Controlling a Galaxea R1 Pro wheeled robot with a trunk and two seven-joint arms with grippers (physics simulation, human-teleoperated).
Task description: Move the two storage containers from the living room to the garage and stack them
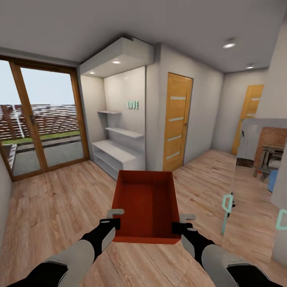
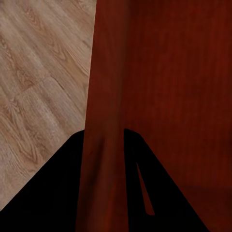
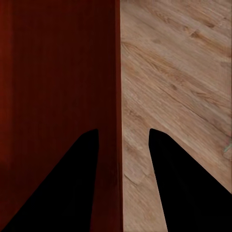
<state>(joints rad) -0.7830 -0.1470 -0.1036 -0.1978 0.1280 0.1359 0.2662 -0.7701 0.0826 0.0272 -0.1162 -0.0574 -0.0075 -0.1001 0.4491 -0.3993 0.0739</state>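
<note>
- At about nine o'clock in my head view are the wood-framed glass doors (image 1: 42, 119), so I judge I'm in the living room, on its light wood-plank flooring (image 1: 56, 207).
- My left gripper (image 1: 113, 219), at roughly seven o'clock, sits on the near left corner of the storage container (image 1: 147, 205). In the left wrist view its dark fingers (image 2: 58, 193) stand one on either side of the orange-red wall (image 2: 104, 121), closed down onto it, so it has the wall pinched.
- The container rides dead centre, held level between both arms above the floor, open top up and nothing inside (just one bin here).
- At twelve o'clock beyond it are white alcove shelves (image 1: 119, 151), with a wooden door (image 1: 176, 119) at one o'clock.
- My right gripper (image 1: 182, 223), at about five o'clock, is on the near right corner. In the right wrist view one finger (image 3: 72, 183) lies against the wall (image 3: 117, 96) while the other (image 3: 186, 183) stands a little off it over the planks, so I can't tell how firmly it bites.
- Step in hand, as I judge it: carrying the first bin towards the garage. Next I must drive the base to a doorway while keeping both arms matched, so the thin wall doesn't slip or twist.
</note>
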